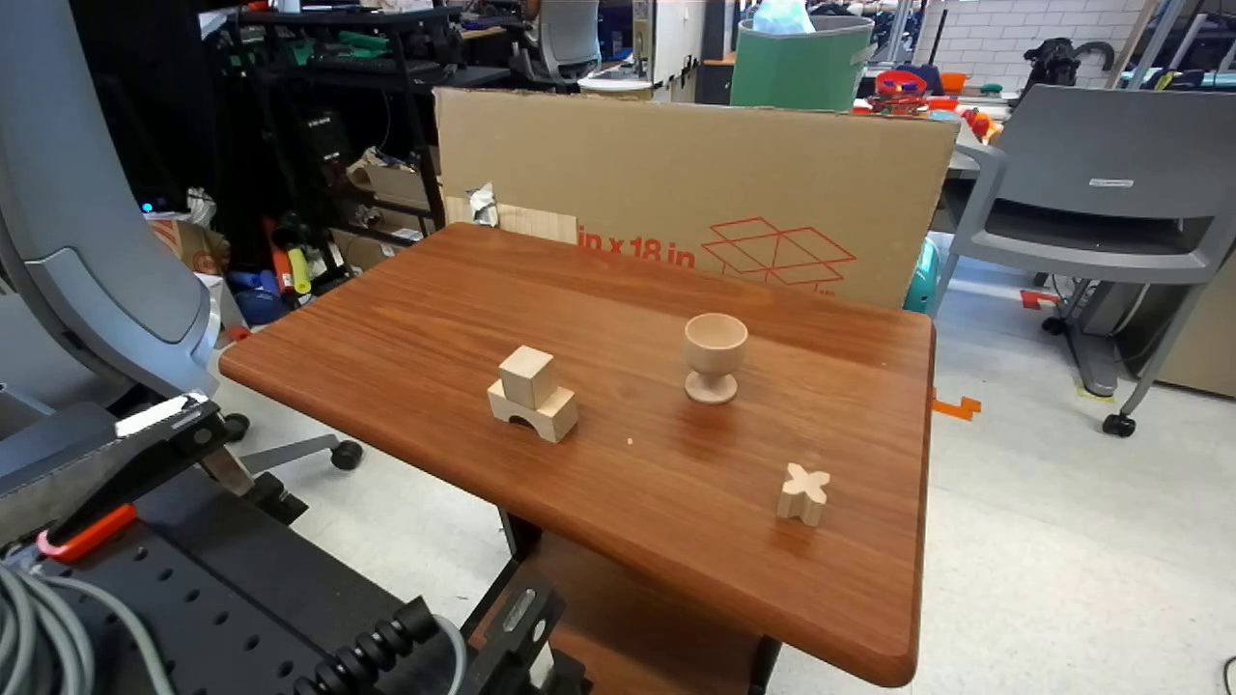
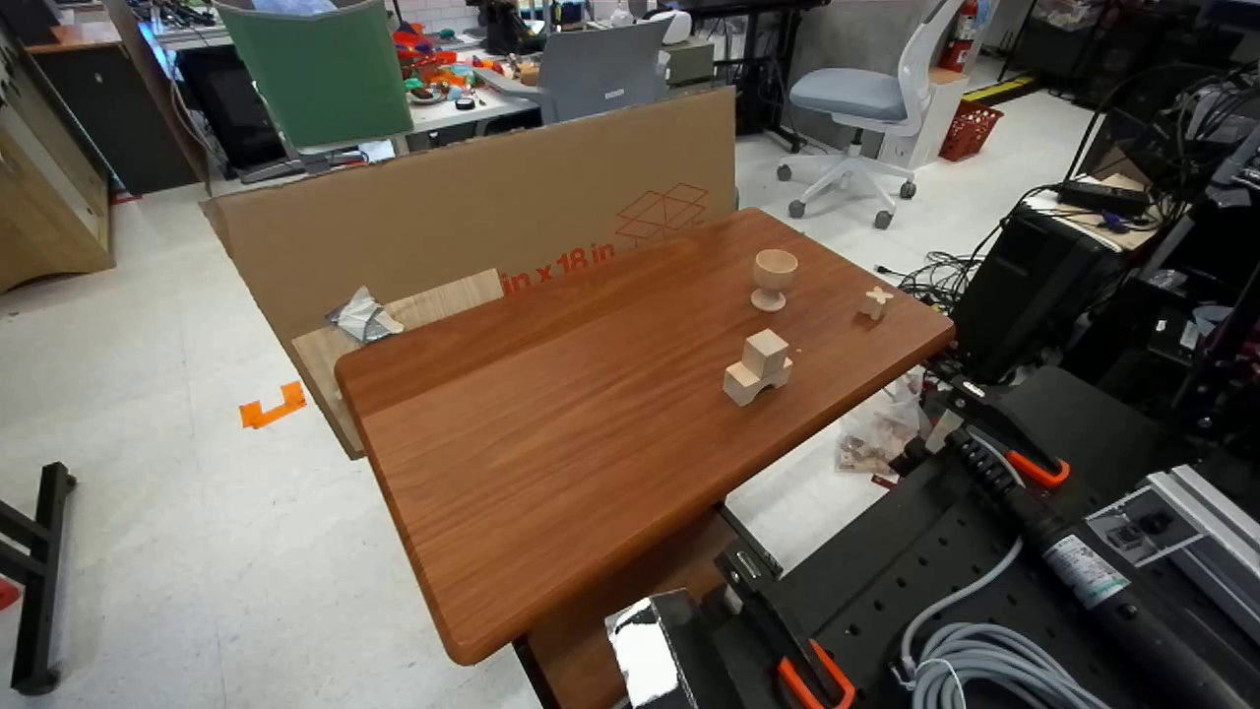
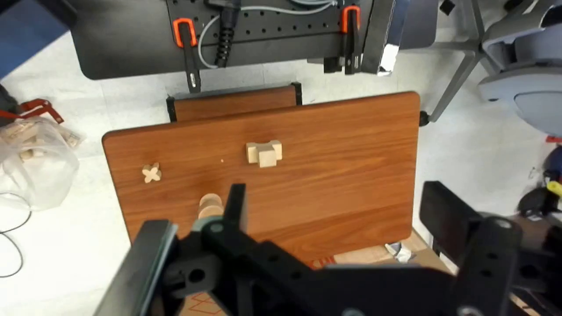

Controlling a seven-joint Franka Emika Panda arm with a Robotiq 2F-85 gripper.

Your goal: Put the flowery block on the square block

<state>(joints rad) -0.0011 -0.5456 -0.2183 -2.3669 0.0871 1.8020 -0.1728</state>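
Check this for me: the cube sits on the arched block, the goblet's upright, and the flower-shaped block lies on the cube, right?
Not quite: the flower-shaped block stands on the tabletop, apart from the cube, as both exterior views show. The cube does sit on the arched block, and the goblet is upright.

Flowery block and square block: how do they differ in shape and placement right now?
Shape: the flowery block has four lobes in a cross outline, while the square block is cube-like, with flat faces and straight edges.
Placement: the flowery block stands directly on the table, while the square block sits raised on the arch block.
Contact: the flowery block touches no other piece; the square block rests against the arch.
Both are pale wood.
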